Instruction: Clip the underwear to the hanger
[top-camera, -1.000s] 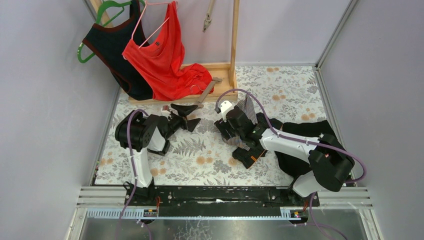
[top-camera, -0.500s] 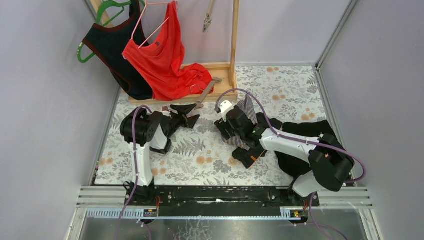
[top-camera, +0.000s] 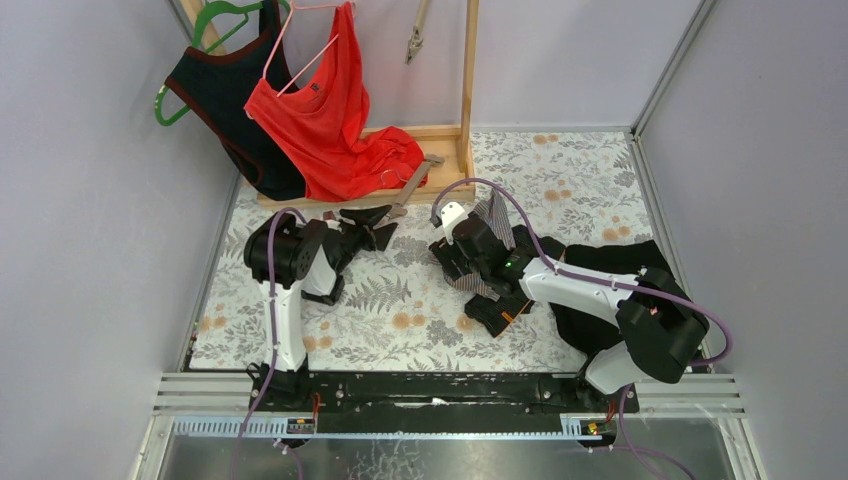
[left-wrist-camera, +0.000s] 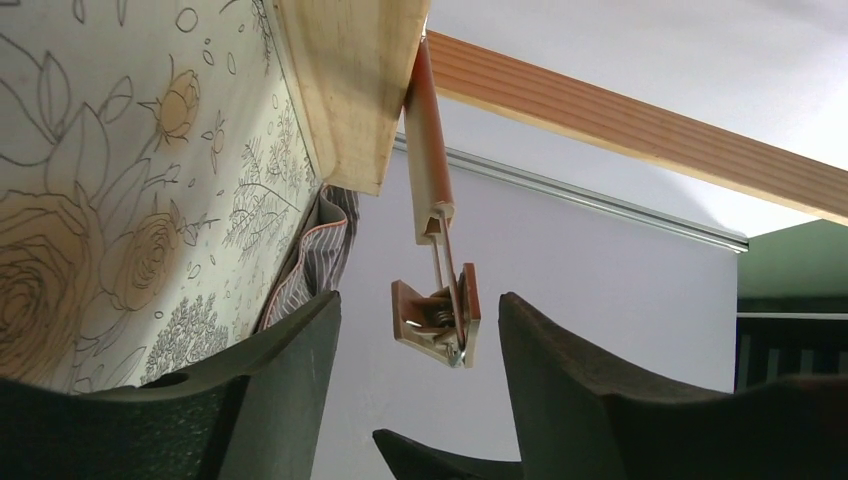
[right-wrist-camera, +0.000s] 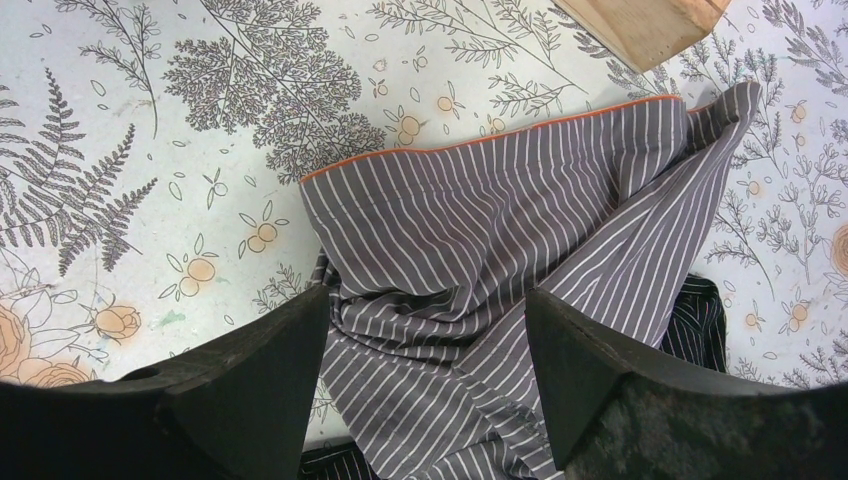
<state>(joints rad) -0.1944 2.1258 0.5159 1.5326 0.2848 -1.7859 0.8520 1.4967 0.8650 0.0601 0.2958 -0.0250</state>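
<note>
Left gripper gapes around the hanger clip, apparently not touching; right gripper gapes above partly hidden underwear.

Soft, even light fills the scene, leaving only faint shadows on the floral table. In both wrist views the dark near fingers blur slightly; the pale wall reads bright and flat.
</note>
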